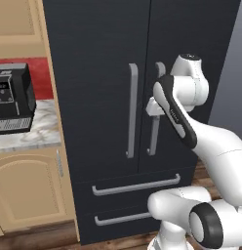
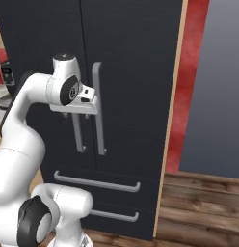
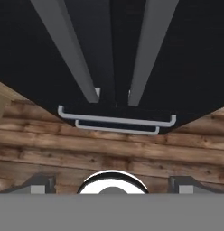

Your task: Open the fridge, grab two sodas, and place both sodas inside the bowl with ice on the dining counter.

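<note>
Claw at the fridge handles, doors shut

The gripper [image 2: 79, 114] hangs with jaws spread wide and released, gripping nothing, just in front of the fridge [image 1: 98, 44], by its right door's bar handle [image 1: 154, 132]; the left handle [image 1: 132, 110] stands just beside. Wooden floor [image 2: 198, 202] lies open rightward. The fridge is black-navy with two lower drawers.
</note>
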Tool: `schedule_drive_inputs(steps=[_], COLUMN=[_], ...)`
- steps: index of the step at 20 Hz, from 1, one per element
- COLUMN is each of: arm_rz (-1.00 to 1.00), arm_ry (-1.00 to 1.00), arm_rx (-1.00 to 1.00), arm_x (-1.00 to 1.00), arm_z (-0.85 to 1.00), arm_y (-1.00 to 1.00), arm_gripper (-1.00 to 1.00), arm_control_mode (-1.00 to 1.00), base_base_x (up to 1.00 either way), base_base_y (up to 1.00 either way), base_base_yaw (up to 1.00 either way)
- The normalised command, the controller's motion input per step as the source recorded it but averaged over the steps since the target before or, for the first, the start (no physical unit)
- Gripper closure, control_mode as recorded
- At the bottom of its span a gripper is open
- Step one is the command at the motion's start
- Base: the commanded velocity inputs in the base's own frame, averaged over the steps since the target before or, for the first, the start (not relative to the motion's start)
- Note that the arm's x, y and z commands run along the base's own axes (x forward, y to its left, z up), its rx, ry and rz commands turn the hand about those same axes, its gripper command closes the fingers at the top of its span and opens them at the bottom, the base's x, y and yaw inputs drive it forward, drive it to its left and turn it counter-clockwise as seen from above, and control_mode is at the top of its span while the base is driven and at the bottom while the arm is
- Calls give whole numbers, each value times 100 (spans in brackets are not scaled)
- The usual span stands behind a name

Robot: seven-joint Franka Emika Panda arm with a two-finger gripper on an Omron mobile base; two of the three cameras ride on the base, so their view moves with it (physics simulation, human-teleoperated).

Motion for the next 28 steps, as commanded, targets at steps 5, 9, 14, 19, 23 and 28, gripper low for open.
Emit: schedule_drive_inputs(steps=[5, 9, 14, 19, 23, 28], arm_rz=[3, 6, 0, 0, -3, -8], arm_ry=[-12, -27, -14, -4, 0, 0], arm_rx=[7, 16, 3, -1, -3, -3], arm_x=[-2, 25, 26, 23, 48, 50], arm_z=[1, 7, 13, 11, 0, -4], arm_y=[-4, -27, -10, -3, -15, -3], arm_gripper=[-100, -100, -100, -100, -100, -100], arm_control_mode=[-100, -100, -100, -100, -100, -100], base_base_x=[-13, 0, 0, 0, 0, 0], base_base_y=[-6, 0, 0, 0, 0, 0], base_base_yaw=[0, 0, 0, 0, 0, 0])
